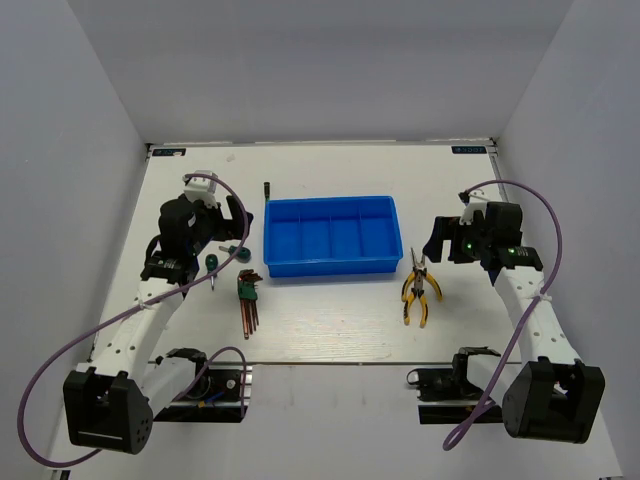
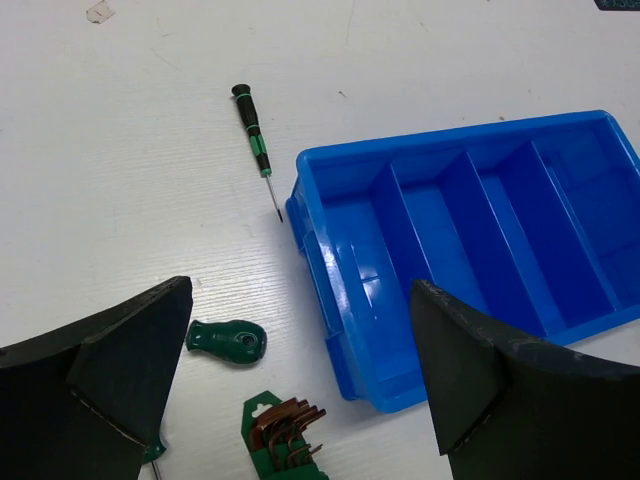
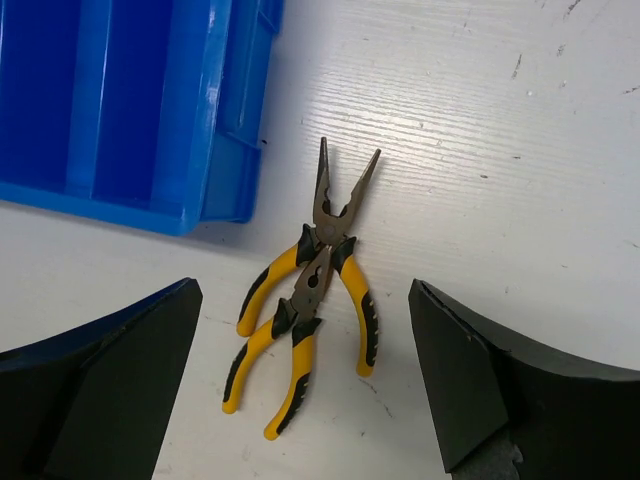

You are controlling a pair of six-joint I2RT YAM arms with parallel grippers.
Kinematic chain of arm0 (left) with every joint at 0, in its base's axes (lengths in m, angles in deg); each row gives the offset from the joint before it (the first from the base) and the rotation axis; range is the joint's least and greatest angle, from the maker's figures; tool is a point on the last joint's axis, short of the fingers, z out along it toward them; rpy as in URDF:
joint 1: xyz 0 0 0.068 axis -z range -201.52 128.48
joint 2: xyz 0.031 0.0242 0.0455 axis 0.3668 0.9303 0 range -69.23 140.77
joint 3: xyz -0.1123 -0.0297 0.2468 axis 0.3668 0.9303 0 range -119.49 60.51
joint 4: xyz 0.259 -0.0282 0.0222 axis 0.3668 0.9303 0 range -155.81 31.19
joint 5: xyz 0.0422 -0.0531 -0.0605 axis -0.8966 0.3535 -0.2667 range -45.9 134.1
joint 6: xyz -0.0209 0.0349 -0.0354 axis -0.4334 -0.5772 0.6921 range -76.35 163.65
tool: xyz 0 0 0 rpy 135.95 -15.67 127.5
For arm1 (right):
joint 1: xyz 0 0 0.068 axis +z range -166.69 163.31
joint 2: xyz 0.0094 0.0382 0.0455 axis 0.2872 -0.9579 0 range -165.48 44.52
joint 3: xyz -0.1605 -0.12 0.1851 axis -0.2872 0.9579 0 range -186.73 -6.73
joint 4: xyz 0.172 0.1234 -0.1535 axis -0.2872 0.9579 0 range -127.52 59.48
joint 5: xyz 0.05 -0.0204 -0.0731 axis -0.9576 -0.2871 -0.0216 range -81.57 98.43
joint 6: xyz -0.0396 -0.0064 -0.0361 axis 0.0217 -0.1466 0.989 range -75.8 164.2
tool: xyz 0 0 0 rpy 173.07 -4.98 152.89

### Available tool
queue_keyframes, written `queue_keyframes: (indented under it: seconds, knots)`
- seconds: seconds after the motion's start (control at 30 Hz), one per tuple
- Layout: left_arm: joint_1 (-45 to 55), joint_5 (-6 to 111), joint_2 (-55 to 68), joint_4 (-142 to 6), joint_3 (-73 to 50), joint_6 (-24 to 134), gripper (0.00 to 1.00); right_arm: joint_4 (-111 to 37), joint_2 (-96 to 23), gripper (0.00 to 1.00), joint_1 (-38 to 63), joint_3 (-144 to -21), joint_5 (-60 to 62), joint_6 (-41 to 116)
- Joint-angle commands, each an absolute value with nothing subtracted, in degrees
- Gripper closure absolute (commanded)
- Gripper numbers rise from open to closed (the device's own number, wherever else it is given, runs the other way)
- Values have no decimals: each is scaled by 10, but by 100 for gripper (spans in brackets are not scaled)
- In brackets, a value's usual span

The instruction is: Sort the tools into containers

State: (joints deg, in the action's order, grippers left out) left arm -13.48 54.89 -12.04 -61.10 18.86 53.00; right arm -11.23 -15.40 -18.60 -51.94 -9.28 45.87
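The blue tray (image 1: 330, 268) with four compartments stands mid-table, empty; it also shows in the left wrist view (image 2: 345, 330) and the right wrist view (image 3: 225, 130). My left gripper (image 1: 230, 228) (image 2: 300, 400) is open and empty, above a green stubby screwdriver (image 1: 237, 251) (image 2: 228, 341) and a bundle of reddish hex keys (image 1: 247, 300) (image 2: 285, 435), left of the tray. A thin dark driver (image 1: 267, 190) (image 2: 255, 140) lies by the tray's far left corner. My right gripper (image 1: 441, 240) (image 3: 305, 390) is open and empty above two overlapping yellow-and-black pliers (image 1: 420, 288) (image 3: 330, 260), right of the tray.
Another green-handled driver (image 1: 212, 262) lies left of the stubby one, mostly hidden behind my left finger in the left wrist view. White walls close in the table at the left, right and back. Cables loop beside both arms.
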Motion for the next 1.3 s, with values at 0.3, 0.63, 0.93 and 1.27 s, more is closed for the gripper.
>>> queue_keyframes:
  seconds: [0.3, 0.63, 0.93, 1.27]
  knots:
    - [-135, 560, -136, -607, 185, 535, 5, -110, -135, 9, -196, -501, -160, 536]
    - [-135, 502, -136, -452, 171, 536, 48, 37, -110, 47, -189, -504, -146, 656]
    - [-130, 499, -94, -433, 171, 530, 30, -21, -218, 41, -175, -445, -48, 708]
    - [-125, 524, -95, -440, 176, 519, 28, -97, -267, 44, -174, -426, -36, 723]
